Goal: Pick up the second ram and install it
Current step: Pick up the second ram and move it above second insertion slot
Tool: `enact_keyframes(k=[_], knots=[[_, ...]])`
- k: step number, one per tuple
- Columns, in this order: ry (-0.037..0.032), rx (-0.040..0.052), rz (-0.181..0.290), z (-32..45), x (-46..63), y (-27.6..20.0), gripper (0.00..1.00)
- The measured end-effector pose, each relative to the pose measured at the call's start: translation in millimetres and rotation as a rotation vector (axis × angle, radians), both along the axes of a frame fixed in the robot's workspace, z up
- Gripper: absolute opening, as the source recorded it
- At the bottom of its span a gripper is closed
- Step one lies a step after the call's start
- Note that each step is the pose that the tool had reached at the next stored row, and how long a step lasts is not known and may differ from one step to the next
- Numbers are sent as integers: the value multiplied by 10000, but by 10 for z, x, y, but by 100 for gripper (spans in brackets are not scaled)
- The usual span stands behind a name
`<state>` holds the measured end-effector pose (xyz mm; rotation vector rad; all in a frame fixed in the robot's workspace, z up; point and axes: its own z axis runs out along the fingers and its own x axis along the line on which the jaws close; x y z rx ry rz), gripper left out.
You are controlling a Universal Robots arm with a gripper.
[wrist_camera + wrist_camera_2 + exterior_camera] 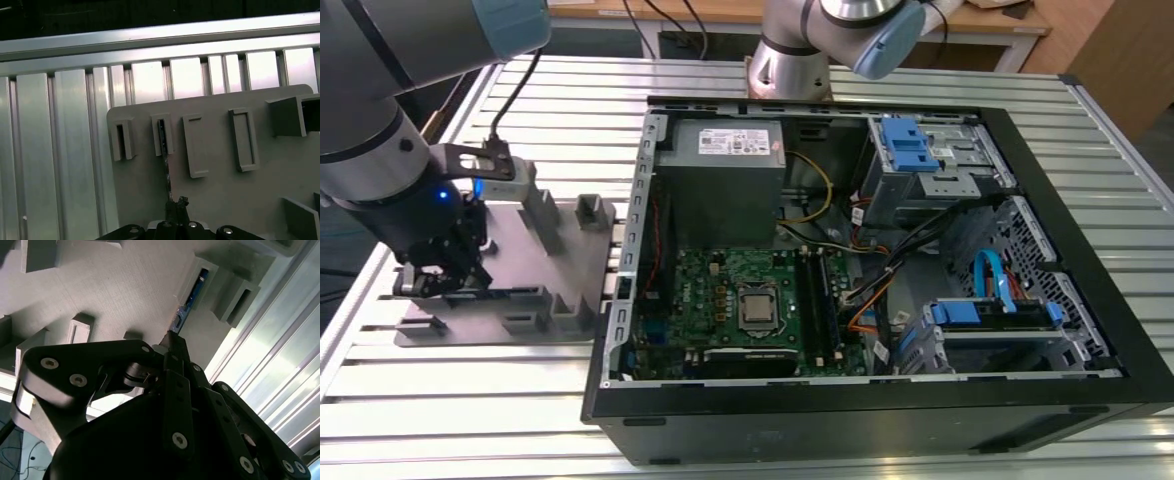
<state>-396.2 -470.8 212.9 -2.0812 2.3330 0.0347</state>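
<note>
A ribbed aluminium table (454, 420) fronts a wooden desk (594, 10).

This looks like a robotics lab or a test workshop. The table (720, 80) is made of ribbed aluminium profiles. On it lies an open computer case (1107, 330) with its motherboard (720, 290) exposed, and at the exterior view's left is a grey holder plate (580, 260) with printed fixtures. A robot arm's base (790, 70) stands at the far side, before a wooden desk (707, 10) with hanging cables (680, 25).
</note>
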Motion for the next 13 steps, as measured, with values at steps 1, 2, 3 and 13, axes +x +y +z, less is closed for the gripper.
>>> enact_keyframes(k=[1, 2, 3, 13], knots=[[0, 0, 0, 0, 0, 0, 7], [0, 0, 2, 0, 0, 0, 7], [0, 0, 2, 0, 0, 0, 7], [0, 1, 8, 0, 0, 0, 21]])
